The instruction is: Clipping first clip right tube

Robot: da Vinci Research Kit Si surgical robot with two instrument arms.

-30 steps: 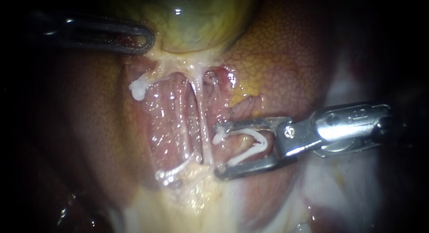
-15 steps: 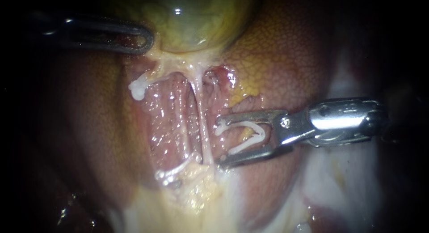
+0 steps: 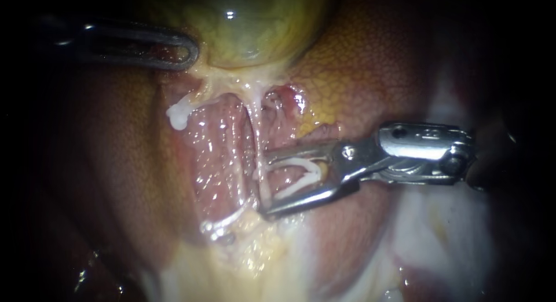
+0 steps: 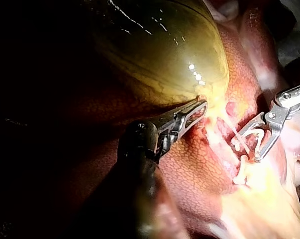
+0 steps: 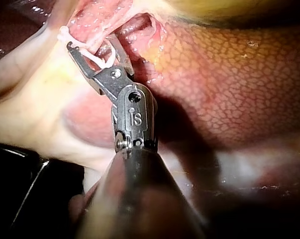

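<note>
The right tube (image 3: 258, 134) runs as a pale strand from the gallbladder (image 3: 255, 24) down over pink tissue. My right instrument (image 3: 262, 186) comes in from the right. Its jaws stand wide apart, one on either side of that tube, with a white V-shaped clip (image 3: 301, 174) seated between them and touching both. The clip (image 5: 97, 59) also shows between the jaws in the right wrist view. My left instrument (image 3: 194, 50) is shut on the tissue at the gallbladder's lower edge; the left wrist view shows its jaws (image 4: 202, 107) pinching there.
No other tube lies beside the right one. A white lump (image 3: 178, 113) sits on the tissue under the left instrument. Liver (image 3: 370, 76) surrounds the field, and yellowish fat (image 3: 255, 250) lies below the tube.
My right instrument has moved left with the clip; its jaw tips, which were short of the right tube, now reach around it. The left instrument and gallbladder have stayed put.
</note>
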